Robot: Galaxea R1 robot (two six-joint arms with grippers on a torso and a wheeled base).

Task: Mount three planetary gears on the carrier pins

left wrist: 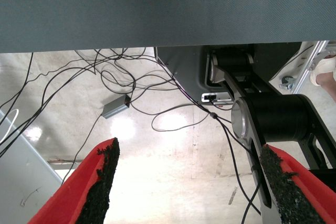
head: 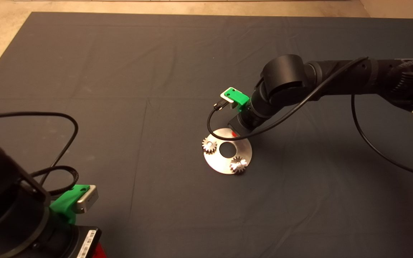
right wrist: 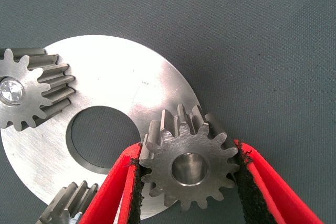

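Left tool (head: 97,247) sits parked at the lower left edge of the head view, fingers (left wrist: 102,182) spread wide, nothing between them; its wrist view shows only the mat edge, floor cables and part of the robot base.

Dark mat (head: 120,71) covers the counter. Round silver disc (head: 224,163) lies flat just right of frame centre, large centre hole open. 2 planetary gears already sit on carrier pins: 1 gear (head: 209,145) at the disc's left rim, with its pin end (right wrist: 10,91) showing through the bore, and 1 gear (head: 238,165) at the lower right rim.

Right arm (head: 335,80) comes in from the right edge and angles down over the disc's upper right part. Right tool (right wrist: 188,187) pinches gear 3 (right wrist: 189,166), 1 pad on each side of the teeth, bore facing the camera. In the right wrist view this gear overlaps the disc rim; cannot tell if it is on a pin or touching the disc.
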